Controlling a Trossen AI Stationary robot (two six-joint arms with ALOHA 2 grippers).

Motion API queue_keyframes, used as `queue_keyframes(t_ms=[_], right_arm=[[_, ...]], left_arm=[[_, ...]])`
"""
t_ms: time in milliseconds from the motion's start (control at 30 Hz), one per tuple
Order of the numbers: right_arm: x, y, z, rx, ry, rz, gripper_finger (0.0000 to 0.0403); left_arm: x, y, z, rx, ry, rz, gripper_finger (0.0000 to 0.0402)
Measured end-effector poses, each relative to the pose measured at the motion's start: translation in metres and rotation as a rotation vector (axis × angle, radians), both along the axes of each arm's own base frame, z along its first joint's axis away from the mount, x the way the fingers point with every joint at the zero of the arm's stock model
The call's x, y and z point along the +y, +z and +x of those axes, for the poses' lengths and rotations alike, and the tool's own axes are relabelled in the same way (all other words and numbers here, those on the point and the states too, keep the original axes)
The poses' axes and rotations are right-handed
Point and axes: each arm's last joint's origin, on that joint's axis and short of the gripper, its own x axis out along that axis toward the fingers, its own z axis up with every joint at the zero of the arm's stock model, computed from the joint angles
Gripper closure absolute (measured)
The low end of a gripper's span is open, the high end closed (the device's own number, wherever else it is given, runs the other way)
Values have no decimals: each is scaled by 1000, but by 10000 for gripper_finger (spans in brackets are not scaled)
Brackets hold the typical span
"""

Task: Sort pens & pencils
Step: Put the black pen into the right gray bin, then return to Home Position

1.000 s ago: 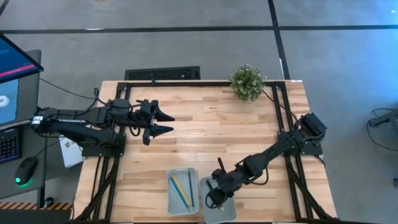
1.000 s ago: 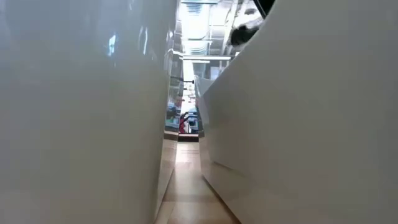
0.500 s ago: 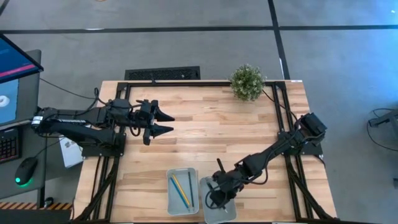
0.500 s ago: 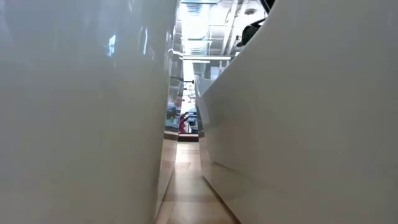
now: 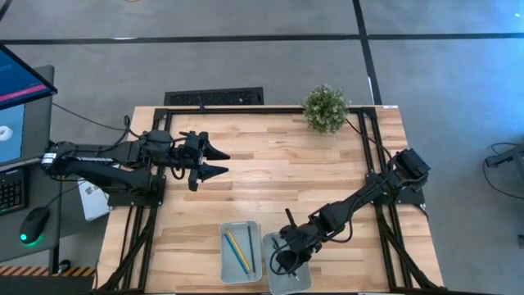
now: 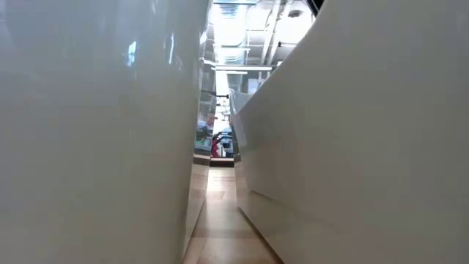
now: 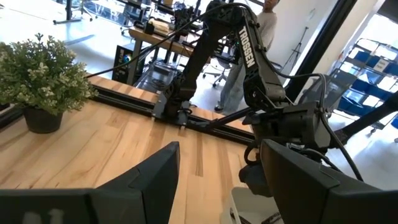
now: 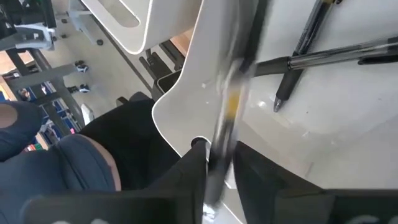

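**A:** What are we handling here, and how is it going to behave?

**B:** We are dealing with the pens (image 8: 336, 53), thin dark sticks. We are judging them light, stiff and smooth-barrelled, so they are likely to roll or pivot in a loose hold. We are favouring a hold across the mid-barrel, where the balance is sitting, rather than near a tip. Several are lying crossed in the right tray (image 5: 301, 279), at the near edge of the surface (image 5: 270, 172). One pen (image 8: 229, 93) is standing steeply at the right claw (image 5: 281, 260), over that tray. It is showing as a blur in the right wrist view, so we are not able to tell whether the claw is clamping it or letting it go.

**A:** And the pencils?

**B:** We are finding the pencils (image 5: 232, 247), one yellow and one light blue, lying side by side in the left tray (image 5: 241, 224), just beside the right one. Nothing loose is showing elsewhere on the surface.

**A:** What else are we noting, and is anything standing in the way?

**B:** We are seeing the left claw (image 5: 227, 162) waiting well apart at the left side, its jaws spread wide and holding nothing. A potted plant (image 5: 326, 108) is standing at the far edge, clear of both trays. The close tray walls are the only obstacle we are expecting: a tilted pen may be catching on a rim or landing across its neighbours.
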Motion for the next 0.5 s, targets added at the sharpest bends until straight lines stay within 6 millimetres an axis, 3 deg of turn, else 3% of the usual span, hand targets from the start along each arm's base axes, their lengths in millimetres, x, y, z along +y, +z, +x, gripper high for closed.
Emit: queue_keyframes(t_ms=[333,500], right_arm=[[-3,1,2,-17,-5,-3,228],[-17,24,8,-190,-76,-60,211]], left_arm=[[0,0,0,3,0,-2,186],[0,-2,0,24,0,-4,186]])
